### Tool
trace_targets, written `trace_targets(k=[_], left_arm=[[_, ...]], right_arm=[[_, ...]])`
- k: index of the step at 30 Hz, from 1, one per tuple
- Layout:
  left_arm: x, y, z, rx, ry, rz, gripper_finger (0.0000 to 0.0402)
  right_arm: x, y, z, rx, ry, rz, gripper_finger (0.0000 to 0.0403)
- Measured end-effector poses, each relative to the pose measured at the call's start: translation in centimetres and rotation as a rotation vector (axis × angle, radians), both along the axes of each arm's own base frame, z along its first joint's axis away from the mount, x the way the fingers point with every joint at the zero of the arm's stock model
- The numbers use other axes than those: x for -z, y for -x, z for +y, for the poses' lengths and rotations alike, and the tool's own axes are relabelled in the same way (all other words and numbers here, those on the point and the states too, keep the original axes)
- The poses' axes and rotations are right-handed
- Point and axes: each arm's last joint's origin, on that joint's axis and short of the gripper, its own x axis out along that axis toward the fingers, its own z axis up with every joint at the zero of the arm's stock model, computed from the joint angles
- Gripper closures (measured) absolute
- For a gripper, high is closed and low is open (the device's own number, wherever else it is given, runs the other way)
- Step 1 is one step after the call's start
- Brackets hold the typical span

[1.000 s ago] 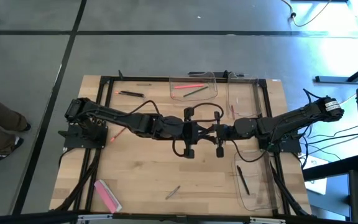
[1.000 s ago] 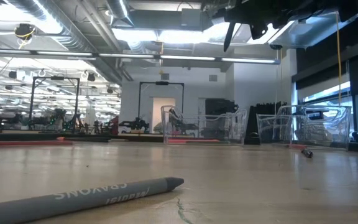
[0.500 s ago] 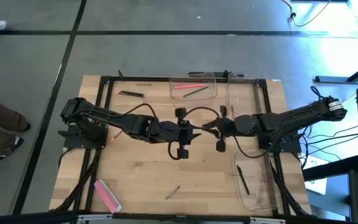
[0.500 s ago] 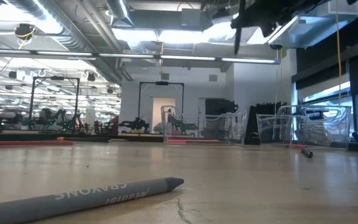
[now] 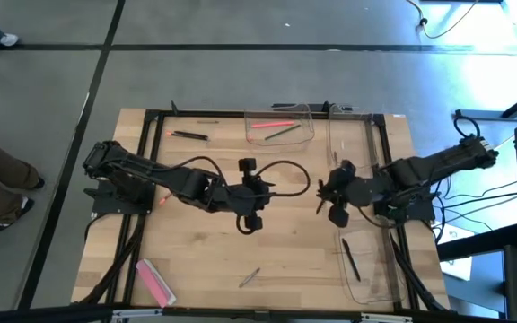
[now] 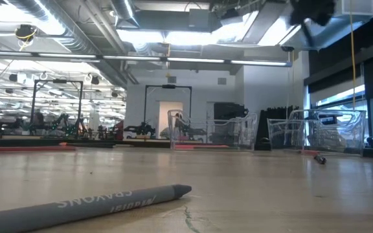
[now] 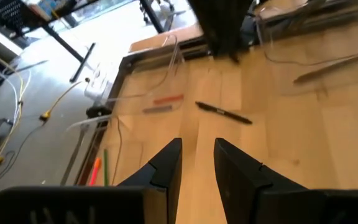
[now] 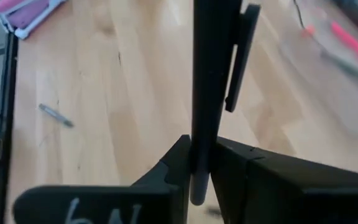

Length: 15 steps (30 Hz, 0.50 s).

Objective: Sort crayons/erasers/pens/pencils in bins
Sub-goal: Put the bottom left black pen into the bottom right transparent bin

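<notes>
Sorted: two sticks in far bin (image 5: 278, 126), one pen in right bin (image 5: 366, 265).
Right gripper (image 5: 328, 193): clenched on black pen (image 8: 211, 74) (likely next in).
Left gripper (image 5: 260, 192): released, empty.
Left: eraser (image 5: 153, 281), grey crayon (image 6: 92, 203), table strays.

We see a grey concrete floor (image 5: 240, 63) crossed by dark lines around the table; beyond it, ceiling strip lights (image 6: 173, 35), exposed ducts (image 6: 83, 29) and a bright window (image 6: 339, 97).

1. Left tool (image 5: 257, 195) pulled back from frame centre toward the left, now empty with fingers apart.
2. Right tool (image 5: 330, 190) drawn off to the right, carrying the black pen (image 8: 211, 74) away from the middle.
3. Wide gap opened between both tools.
</notes>
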Motion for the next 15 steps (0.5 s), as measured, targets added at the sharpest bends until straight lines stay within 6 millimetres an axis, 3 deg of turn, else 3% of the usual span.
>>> trace_targets(k=[15], left_arm=[[0.5,0.4,0.1,0.0,-0.016,0.065,0.0316]], right_arm=[[1.7,3.8,3.9,0.262,-0.578,0.407,0.0352]])
